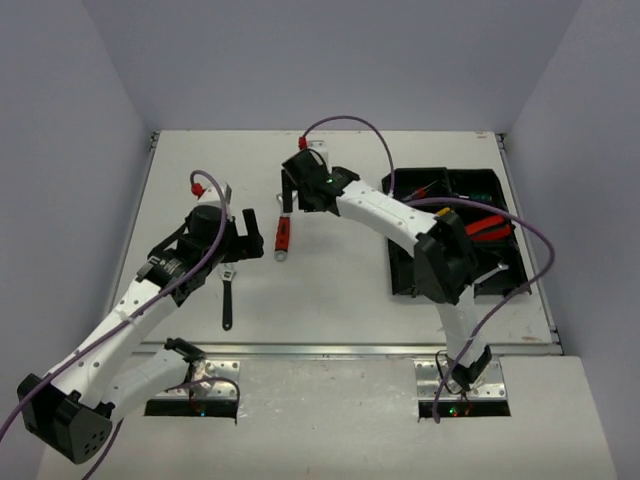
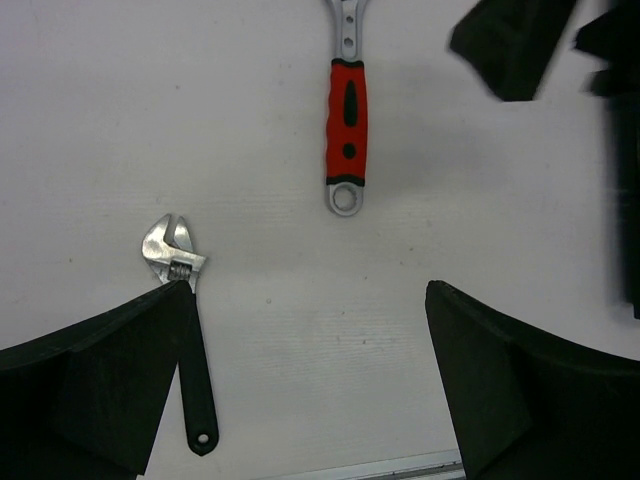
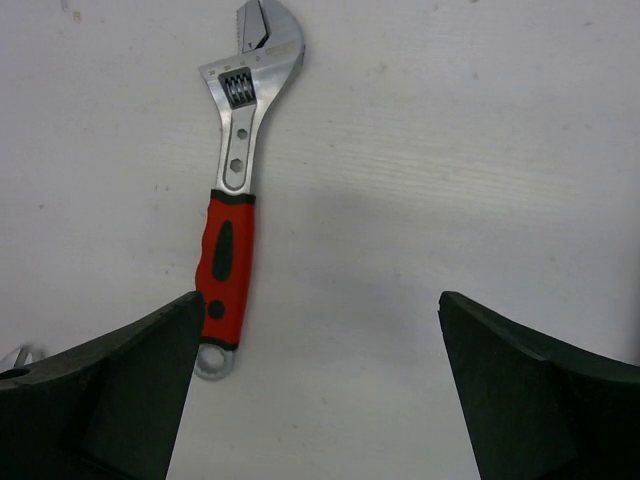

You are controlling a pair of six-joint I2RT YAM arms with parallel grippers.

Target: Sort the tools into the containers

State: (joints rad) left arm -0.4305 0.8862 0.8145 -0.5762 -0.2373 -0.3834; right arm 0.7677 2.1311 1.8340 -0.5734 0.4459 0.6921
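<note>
White desk [image 1: 350,300]: red-handled wrench [image 3: 228,265] lies ahead of my right tool [image 3: 315,400], black-handled wrench [image 2: 197,380] just beside my left tool [image 2: 310,400]. Both tools gape wide, empty. My right arm hides part of the tray [image 1: 508,282]; contents indistinct.

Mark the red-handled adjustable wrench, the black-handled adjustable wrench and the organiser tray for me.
red-handled adjustable wrench [image 3: 228,265], right wrist view, on its red grip.
black-handled adjustable wrench [image 2: 193,375], left wrist view, on its black handle.
black organiser tray [image 1: 400,283], top external view, on its near-left corner.
</note>
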